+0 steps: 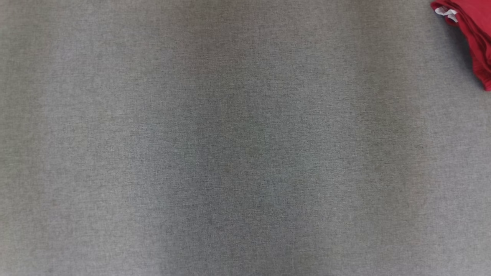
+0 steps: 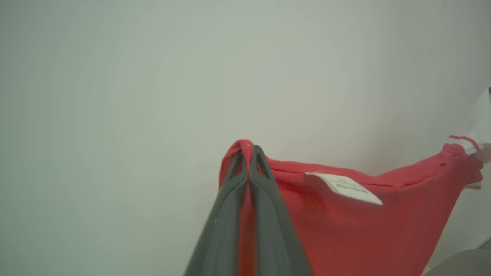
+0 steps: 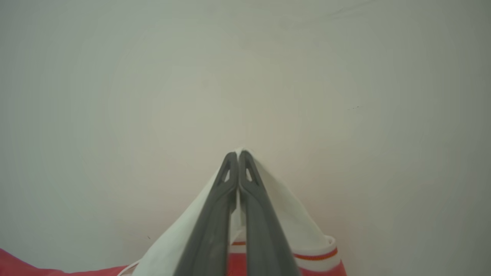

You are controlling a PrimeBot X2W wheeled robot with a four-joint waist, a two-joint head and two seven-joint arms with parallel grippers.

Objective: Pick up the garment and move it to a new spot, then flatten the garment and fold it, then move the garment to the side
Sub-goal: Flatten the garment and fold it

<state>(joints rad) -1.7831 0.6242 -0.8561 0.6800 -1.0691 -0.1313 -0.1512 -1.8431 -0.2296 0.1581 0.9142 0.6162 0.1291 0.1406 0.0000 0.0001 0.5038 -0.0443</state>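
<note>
**Left gripper and right gripper, both clenched on the garment**

Left gripper: two dark fingers pressed together along their length, a fold of red fabric pinched at the tips and a red strip visible in the slit between them. From that pinch, the garment's upper edge running off to the right of the left wrist view, sagging in the middle and rising again to a far corner, the red body hanging below. A white label fixed just under that edge, sticking out flat, print too small to read. Behind it all, a plain pale wall.

Right gripper: fingers likewise shut tight, white fabric gripped at the tips and draped down either side of them. Lower in the right wrist view, a white band with a thin red stripe, then red cloth along the bottom edge. Same pale backdrop.

Head view: a grey woven surface, with a bunched red cloth lying at its top right corner and a crumpled white tag at the cloth's upper end. Cannot tell whether part of the held garment or a separate piece.
</note>
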